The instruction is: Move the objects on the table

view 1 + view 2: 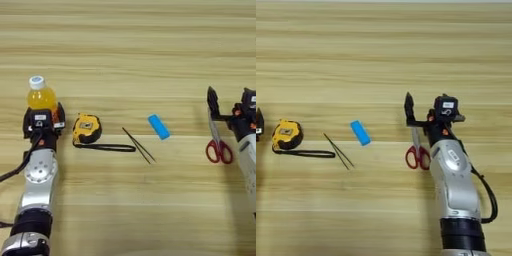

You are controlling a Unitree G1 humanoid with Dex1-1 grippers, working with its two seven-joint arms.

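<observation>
- The jaws of the left gripper (44,106) are seen closed around the lower body of the orange-juice bottle (41,96), which stands upright at the left side of the worktop (130,50), its white cap on top.
- The jaws of the right gripper (426,111) are seen spread apart, one black finger (408,106) raised to the left of the wrist and the other hidden behind the black housing.
- The red-handled scissors (417,150) are found lying flat just below that raised finger, blades pointing away from the robot and handles toward it; whether the finger touches the blades cannot be told.
- The right arm is seen reaching up from the lower edge of the right eye view, its silver forearm lying just right of the scissors' handles.
- The yellow-black tape measure (87,128) is set just right of the left gripper, with its black strap (107,147) stretched out to the right along the wood.
- The thin black tweezers (138,145) are laid diagonally, near the strap's right end, their tips pointing down and right.
- The blue block (158,126) is placed at a slant, just right of the tweezers and well apart from the scissors.
</observation>
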